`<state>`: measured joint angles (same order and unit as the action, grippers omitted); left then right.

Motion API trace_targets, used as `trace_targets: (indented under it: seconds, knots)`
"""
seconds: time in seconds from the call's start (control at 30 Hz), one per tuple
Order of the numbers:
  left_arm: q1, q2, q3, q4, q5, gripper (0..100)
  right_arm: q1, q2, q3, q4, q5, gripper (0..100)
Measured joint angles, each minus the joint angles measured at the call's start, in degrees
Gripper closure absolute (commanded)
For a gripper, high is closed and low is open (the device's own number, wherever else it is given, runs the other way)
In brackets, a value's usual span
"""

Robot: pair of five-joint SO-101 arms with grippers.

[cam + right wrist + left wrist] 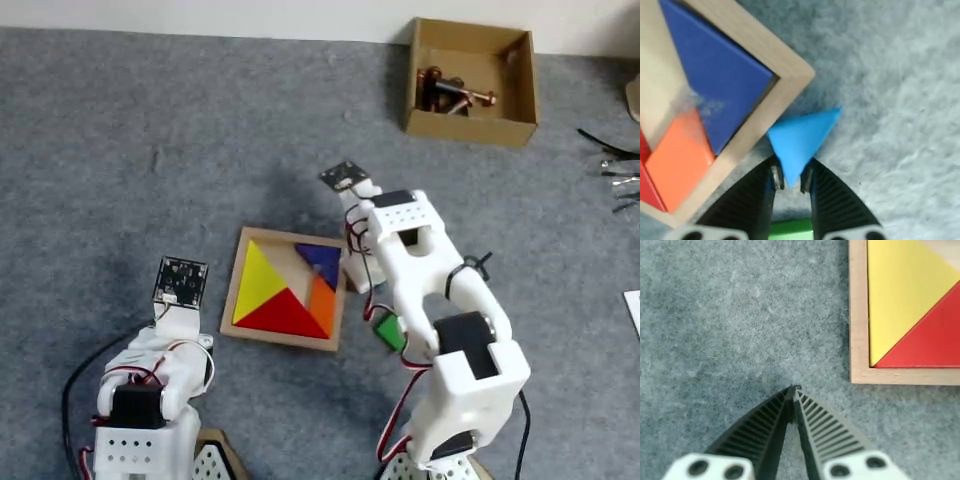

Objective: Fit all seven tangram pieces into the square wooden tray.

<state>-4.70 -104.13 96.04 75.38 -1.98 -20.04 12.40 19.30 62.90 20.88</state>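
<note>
From the high view I saw the tray (281, 340) on the grey felt (100, 150) with four pieces in it. The yellow triangle (257, 280) filled the side of the tray nearest the left arm (150, 385). The red triangle (284, 313) lay along the tray's near edge. The dark blue piece (320, 262) sat in the tray's far corner on the other side, and the orange piece (322, 300) lay between it and the near edge. Bare wood showed along the tray's far edge. The right arm (432, 290) reached in over the tray's blue corner. A green piece (390, 331) lay on the felt just beside the tray on that same side. A cardboard box (465, 128) stood well beyond the tray's far side.

In the left wrist view, the left gripper (793, 390) was closed on nothing, its fingertips meeting over the felt. It sat near the outside of the tray's corner where yellow and red met, apart from the rim.

In the right wrist view, the right gripper (790, 177) was pinching one corner of a light blue triangle (802, 135). That triangle was outside the tray, just beside the corner that held the dark blue piece. I could not tell whether it touched the rim or the felt. The orange piece showed inside the tray next to the dark blue one, and the green piece's edge showed under the gripper.
</note>
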Motion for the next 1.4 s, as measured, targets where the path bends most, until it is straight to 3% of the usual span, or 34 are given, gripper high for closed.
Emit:
trace_targets:
  seconds: [0.23, 0.4, 0.7, 0.83, 0.93, 1.4]
  knots:
    - [0.0, 0.0, 0.0, 0.0, 0.0, 99, 6.4, 0.0, -1.3, 0.0, 0.1, 99.4]
    - [0.0, 0.0, 0.0, 0.0, 0.0, 99, 9.1, 0.0, -4.0, 0.0, 4.7, 99.4]
    - [0.0, 0.0, 0.0, 0.0, 0.0, 99, 9.2, 0.0, -9.2, 9.8, 5.6, 98.7]
    - [0.0, 0.0, 0.0, 0.0, 0.0, 99, 5.7, 0.0, -13.0, 12.5, 5.6, 89.2]
    - [0.0, 0.0, 0.0, 0.0, 0.0, 99, 3.4, 0.0, -14.0, 11.3, 4.3, 82.1]
    - [0.0, 0.0, 0.0, 0.0, 0.0, 99, 2.5, 0.1, -7.6, -3.5, -4.6, 81.4]
